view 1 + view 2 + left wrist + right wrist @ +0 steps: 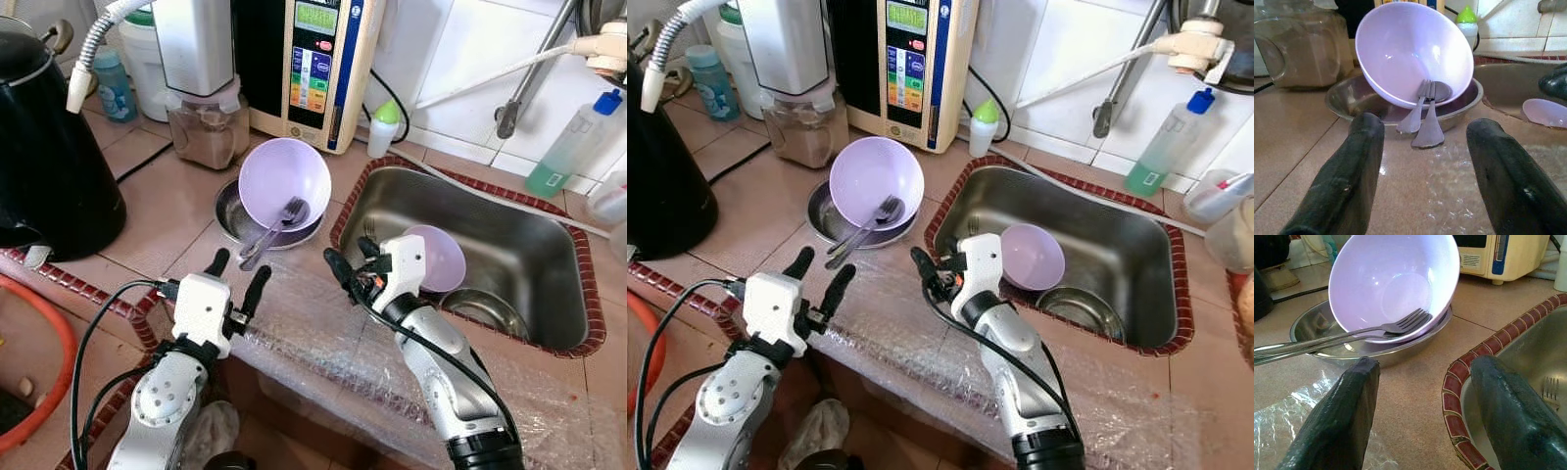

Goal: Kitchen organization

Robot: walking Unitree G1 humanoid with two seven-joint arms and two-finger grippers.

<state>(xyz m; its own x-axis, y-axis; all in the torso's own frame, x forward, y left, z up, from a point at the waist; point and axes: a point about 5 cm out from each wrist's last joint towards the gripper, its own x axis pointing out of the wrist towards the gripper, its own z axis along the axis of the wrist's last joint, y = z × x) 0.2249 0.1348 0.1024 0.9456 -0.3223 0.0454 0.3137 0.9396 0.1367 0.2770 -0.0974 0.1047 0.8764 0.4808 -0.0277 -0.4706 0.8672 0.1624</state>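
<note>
Lavender bowl (pixel 284 179): tilted in the steel pan (pixel 233 221) on the counter (pixel 167 211), left of the sink (pixel 509 250); looks light, stiff plastic, slick, so grip the upper rim.
Fork (pixel 1400 324): thin, rests loosely in the bowl and may slide.
Left gripper (pixel 238 277): near, jaws wide, empty.
Right gripper (pixel 351 264): jaws spread, empty.
Writing: appliance (pixel 313 59) panel unreadable.

We held our left gripper (pixel 238 277) with fingers apart over the tiled counter (pixel 162 211), just short of a steel dish (pixel 231 219) where a tilted lilac bowl (pixel 284 182) and a fork and a spoon rested. Our right gripper (pixel 350 257), also spread, hung at the sink (pixel 534 259) rim, beside a second lilac bowl (pixel 441 258).
</note>
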